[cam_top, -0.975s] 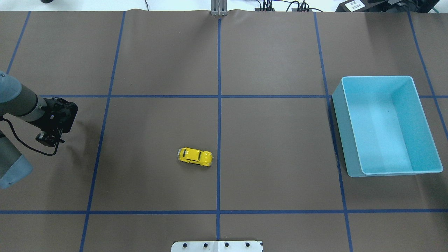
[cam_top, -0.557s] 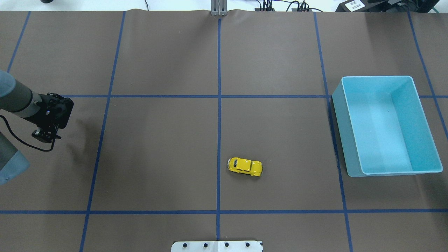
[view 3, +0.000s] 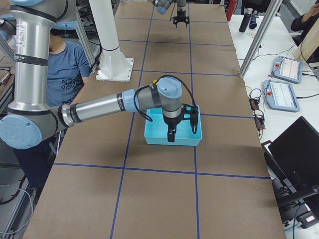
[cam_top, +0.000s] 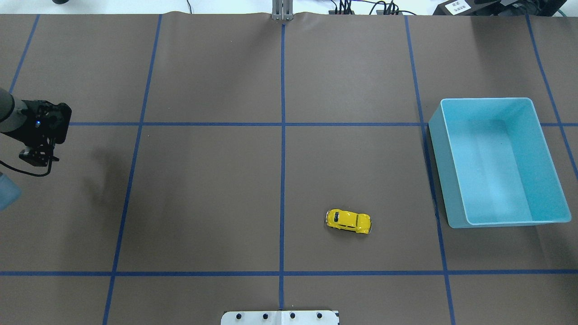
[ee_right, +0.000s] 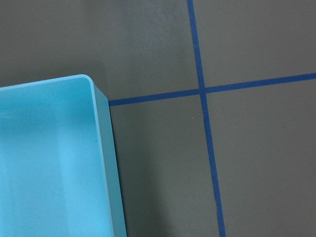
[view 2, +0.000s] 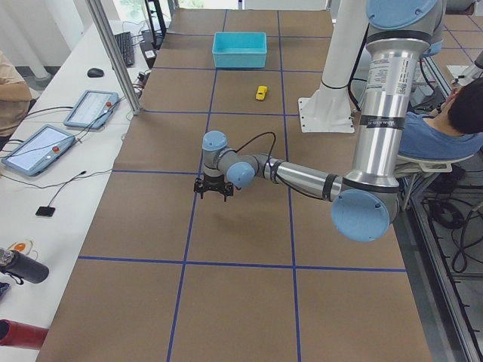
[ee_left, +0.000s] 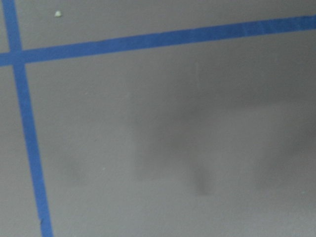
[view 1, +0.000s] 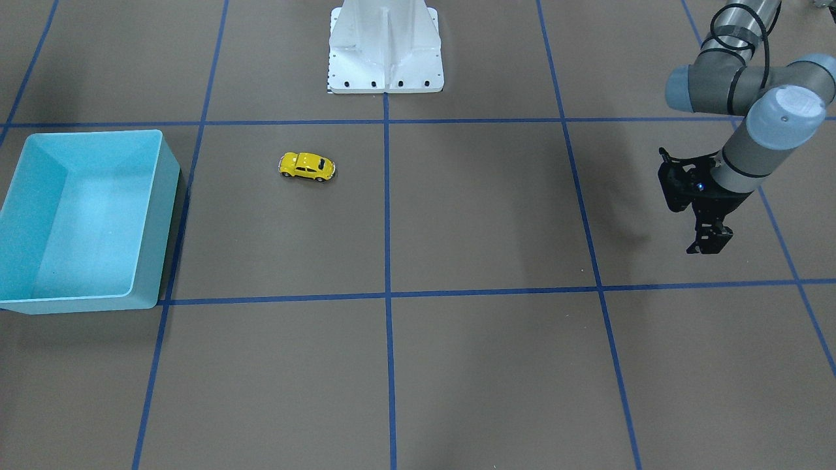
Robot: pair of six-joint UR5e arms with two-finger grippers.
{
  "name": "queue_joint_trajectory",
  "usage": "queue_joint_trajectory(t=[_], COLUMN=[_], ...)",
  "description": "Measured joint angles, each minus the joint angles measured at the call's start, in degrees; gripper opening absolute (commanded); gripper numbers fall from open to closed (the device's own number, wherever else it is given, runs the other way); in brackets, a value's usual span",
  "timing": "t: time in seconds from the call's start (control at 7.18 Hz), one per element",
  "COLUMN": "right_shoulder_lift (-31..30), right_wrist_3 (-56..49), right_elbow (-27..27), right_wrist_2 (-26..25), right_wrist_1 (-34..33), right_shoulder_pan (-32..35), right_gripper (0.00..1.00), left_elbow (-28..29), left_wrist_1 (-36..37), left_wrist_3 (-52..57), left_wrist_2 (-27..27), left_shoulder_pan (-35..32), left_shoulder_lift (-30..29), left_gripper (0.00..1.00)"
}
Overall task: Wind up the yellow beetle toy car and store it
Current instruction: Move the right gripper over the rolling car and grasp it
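Observation:
The yellow beetle toy car (cam_top: pixel 348 221) stands on its wheels on the brown table, right of the centre line and a short way left of the light blue bin (cam_top: pixel 485 100). It also shows in the front view (view 1: pixel 307 166) and in the left view (view 2: pixel 261 92). The bin (view 1: pixel 91 134) is empty; the right wrist view shows one corner of it (ee_right: pixel 96 128). My left gripper (cam_top: pixel 36 155) hangs empty and open at the table's far left (view 1: pixel 708 241), far from the car. My right gripper (view 3: pixel 180 133) hovers above the bin (view 3: pixel 172 140); it is open and empty.
Blue tape lines (cam_top: pixel 283 180) divide the table into squares. The white robot base (view 1: pixel 385 46) stands at the near middle edge. A side table with tablets (view 2: pixel 45 147) and a grey post (view 2: pixel 113 53) runs along the far edge. A seated person (view 3: pixel 62 69) is beside the base.
The car has rolled right across the centre line toward the bin. My left arm has pulled back to the left and farther up the table.

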Motion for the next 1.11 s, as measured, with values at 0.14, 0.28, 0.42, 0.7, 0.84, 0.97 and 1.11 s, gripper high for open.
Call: queue_joint_trajectory(t=[0.14, 0.28, 0.42, 0.7, 0.84, 0.97, 1.11], right_shoulder_lift=[3.8, 8.9, 14.3, 23.2, 25.8, 26.4, 25.4], right_wrist_3=[0.0, 0.0, -0.3, -2.6, -6.4, -10.1, -12.5], right_elbow=[5.3, 9.4, 11.7, 13.4, 13.3, 13.0, 12.9], right_wrist_2=[-1.9, -3.6, -5.1, -11.0, -16.2, -20.0, -22.4], right_wrist_1=[-6.8, -12.0, -14.5, -15.6, -14.6, -11.5, -6.5], right_shoulder_pan=[-3.8, -9.4, -15.6, -29.1, -36.6, -42.7, -47.9], right_gripper=[1.00, 1.00, 1.00, 1.00, 1.00, 1.00, 1.00], left_elbow=[-0.2, -0.5, -0.6, -0.5, -0.4, -0.3, -0.3], left_wrist_1=[3.2, 5.7, 8.1, 12.3, 13.4, 15.5, 18.6], left_wrist_3=[-2.9, -9.4, -16.9, -30.8, -35.7, -39.1, -41.0], left_wrist_2=[-0.1, -1.1, -3.3, -8.8, -10.6, -12.4, -14.7], left_shoulder_pan=[-2.9, -6.3, -10.0, -18.9, -23.3, -27.3, -30.8], left_shoulder_lift=[-0.4, -0.7, -0.8, -0.3, 0.0, 0.5, 1.5], left_gripper=[1.00, 1.00, 1.00, 1.00, 1.00, 1.00, 1.00])
